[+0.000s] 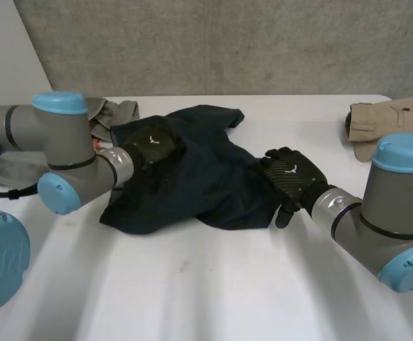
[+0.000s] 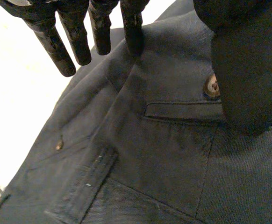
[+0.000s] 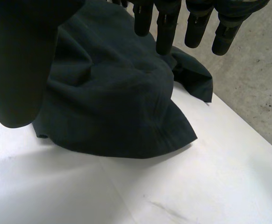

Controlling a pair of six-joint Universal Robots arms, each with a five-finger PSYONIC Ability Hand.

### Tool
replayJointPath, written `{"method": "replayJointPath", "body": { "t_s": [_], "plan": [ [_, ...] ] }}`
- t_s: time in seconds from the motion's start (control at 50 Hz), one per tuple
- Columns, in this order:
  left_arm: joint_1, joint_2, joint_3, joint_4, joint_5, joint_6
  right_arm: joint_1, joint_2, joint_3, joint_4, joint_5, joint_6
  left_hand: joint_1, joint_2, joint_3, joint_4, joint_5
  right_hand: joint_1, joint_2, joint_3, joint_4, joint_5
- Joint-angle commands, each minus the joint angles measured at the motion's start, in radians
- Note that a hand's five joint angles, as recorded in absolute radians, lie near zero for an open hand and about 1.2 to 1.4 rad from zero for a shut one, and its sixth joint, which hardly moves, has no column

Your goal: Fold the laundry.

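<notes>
**Status.** Folding has not begun. The garment [image 1: 199, 177], dark navy with a buttoned pocket and a belt loop, lies loosely spread and wrinkled on the table [image 1: 228, 284] between the two hands. No edge is aligned and no fold is formed.

**Left hand** [image 1: 153, 145]. Released and grasping nothing. Its fingers [image 2: 80, 42] are straight, with the tips at the cloth near the waistband end. The pocket button [image 2: 212, 86] sits just beside the thumb.

**Right hand** [image 1: 292, 174]. Released, with nothing pinched. Its fingers [image 3: 166, 32] are straight, reaching over the opposite edge of the garment.

**Remaining (judgement).** Spread the garment flat, smooth it, fold it, then set it aside. Almost all of the task is left to do.

**Surroundings.** A beige cloth [image 1: 394, 117], apparently folded, lies well beyond the right hand. A grey cloth [image 1: 118, 110] lies just behind the left arm, close to the garment. Neither blocks the work. The likely hindrance is the wrinkled, uneven cloth, though several edges and corners show.
</notes>
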Motion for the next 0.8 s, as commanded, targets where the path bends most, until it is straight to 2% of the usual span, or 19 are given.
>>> {"method": "replayJointPath", "body": {
  "t_s": [0.02, 0.1, 0.16, 0.26, 0.32, 0.38, 0.48, 0.58, 0.8],
  "plan": [
    [-0.001, 0.026, -0.005, -0.005, -0.007, -0.002, 0.0, 0.001, -0.002, -0.007, 0.002, 0.022, -0.04, 0.0, -0.002, 0.006, 0.009, -0.037, -0.13, -0.028, -0.025, -0.045],
    [0.005, 0.067, -0.014, -0.046, -0.043, -0.006, -0.005, 0.001, -0.002, -0.011, 0.003, 0.033, 0.089, 0.129, 0.127, 0.135, 0.138, -0.037, -0.13, -0.028, -0.025, -0.045],
    [0.022, 0.193, -0.076, -0.175, -0.153, -0.031, -0.01, 0.001, -0.003, -0.019, 0.002, 0.04, 0.177, 0.218, 0.215, 0.223, 0.227, -0.037, -0.13, -0.028, -0.025, -0.045],
    [0.036, 0.319, -0.216, -0.247, -0.24, -0.031, -0.014, 0.003, -0.006, -0.02, 0.0, 0.048, 0.262, 0.303, 0.3, 0.308, 0.312, -0.037, -0.13, -0.028, -0.025, -0.045],
    [0.053, 0.388, -0.339, -0.227, -0.256, -0.026, -0.013, 0.004, -0.006, -0.02, 0.003, 0.05, 0.348, 0.388, 0.385, 0.393, 0.397, -0.037, -0.13, -0.028, -0.025, -0.045],
    [0.07, 0.428, -0.454, -0.151, -0.239, -0.015, -0.01, 0.004, -0.005, -0.02, 0.003, 0.051, 0.395, 0.435, 0.432, 0.44, 0.444, -0.037, -0.13, -0.028, -0.025, -0.045],
    [0.082, 0.431, -0.58, -0.016, -0.241, 0.005, -0.007, 0.004, 0.0, -0.02, 0.003, 0.051, 0.468, 0.508, 0.506, 0.514, 0.517, -0.037, -0.13, -0.028, -0.025, -0.045],
    [0.08, 0.402, -0.641, 0.118, -0.247, 0.017, -0.003, 0.004, 0.006, -0.027, 0.003, 0.051, 0.448, 0.488, 0.485, 0.493, 0.497, -0.037, -0.13, -0.028, -0.025, -0.045],
    [0.045, 0.321, -0.627, 0.13, -0.305, 0.021, -0.005, 0.004, 0.012, -0.043, 0.003, 0.051, 0.486, 0.526, 0.523, 0.531, 0.535, -0.037, -0.13, -0.028, -0.025, -0.045]
  ]
}}
